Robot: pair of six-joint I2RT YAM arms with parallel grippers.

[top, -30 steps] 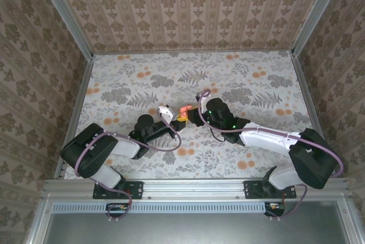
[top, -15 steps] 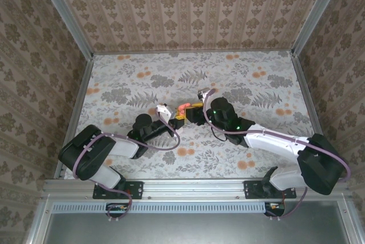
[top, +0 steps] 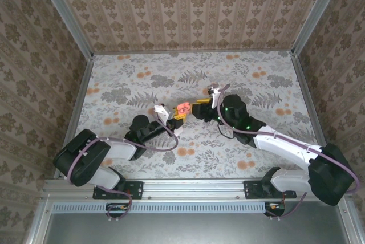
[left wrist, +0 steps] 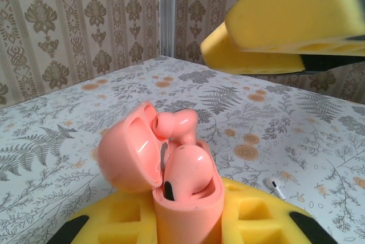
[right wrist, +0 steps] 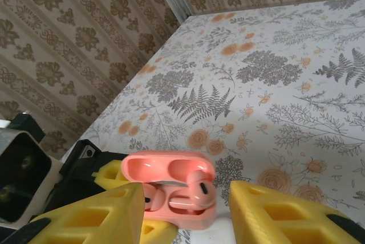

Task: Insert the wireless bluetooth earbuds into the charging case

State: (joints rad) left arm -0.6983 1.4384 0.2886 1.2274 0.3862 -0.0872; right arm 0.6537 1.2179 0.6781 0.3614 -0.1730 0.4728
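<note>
One earbud (left wrist: pixel 178 125) delivered: it stands in the open charging case (left wrist: pixel 188 190) the left pincer (top: pixel 177 116) pinches; the right pincer (top: pixel 198 107), spread, has withdrawn.

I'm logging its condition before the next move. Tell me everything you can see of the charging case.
The charging case is a small, glossy, salmon-pink plastic pebble with rounded corners. Its hinged lid stands open, tipped back to one side. A matching pink earbud pokes up out of the base. The case sits upright, clamped at its base between the yellow fingers of the left gripper. Whether its underside touches the table cannot be told.
</note>
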